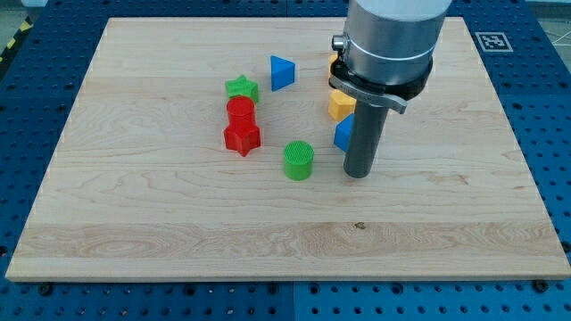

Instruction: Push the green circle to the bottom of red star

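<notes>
1. The arm [390,40] is entering from the view's top, right of centre; its broad grey cylindrical body is hanging vertically, ending in a dark collar with a small bracket on the view's right.
2. A straight dark rod [362,134] is descending upright from the collar; my tip [358,174] is sitting on the bench [285,241], right of the board's centre.
3. No fingers are fitted to this arm, so there are none to report as apart or together; the rod alone is meeting the surface.
4. The green circle [299,160] is standing just left of my tip, near it but apart, with a strip of bare wood showing between them.
5. The red star [242,137] is lying to the view's left of the green circle and slightly higher; the circle is sitting off the star's lower right, not directly beneath it.
6. A red block [240,111], rounded in outline, is touching the star's upper edge; a green star [242,87] is sitting directly above that, the three forming a short column.
7. A blue triangle [282,71] is lying to the view's right of the green star, apart from it.
8. A blue block [343,134] is showing at the rod's left edge, partly hidden behind it; its shape cannot be made out.
9. A yellow block [341,105] is lying just above the blue block, partly hidden by the collar; an orange sliver [332,64] is peeking out higher up, shape unclear.
</notes>
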Controlling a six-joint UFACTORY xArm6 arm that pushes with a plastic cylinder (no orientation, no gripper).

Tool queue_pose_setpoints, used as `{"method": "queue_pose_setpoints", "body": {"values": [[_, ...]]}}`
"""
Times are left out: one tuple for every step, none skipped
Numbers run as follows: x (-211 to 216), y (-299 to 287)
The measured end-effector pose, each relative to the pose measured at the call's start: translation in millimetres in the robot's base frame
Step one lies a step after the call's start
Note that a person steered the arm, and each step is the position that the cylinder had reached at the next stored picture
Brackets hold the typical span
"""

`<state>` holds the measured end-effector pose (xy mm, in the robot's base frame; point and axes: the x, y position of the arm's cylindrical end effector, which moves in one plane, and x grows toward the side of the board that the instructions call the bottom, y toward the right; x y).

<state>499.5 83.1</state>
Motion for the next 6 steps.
{"method": "queue_pose_setpoints", "body": {"values": [[1.0,0.0],[1.0,-5.6],[1.0,-20.4],[0.3,-37.8],[-8.0,-54.6],[-14.2,-69.3]]}}
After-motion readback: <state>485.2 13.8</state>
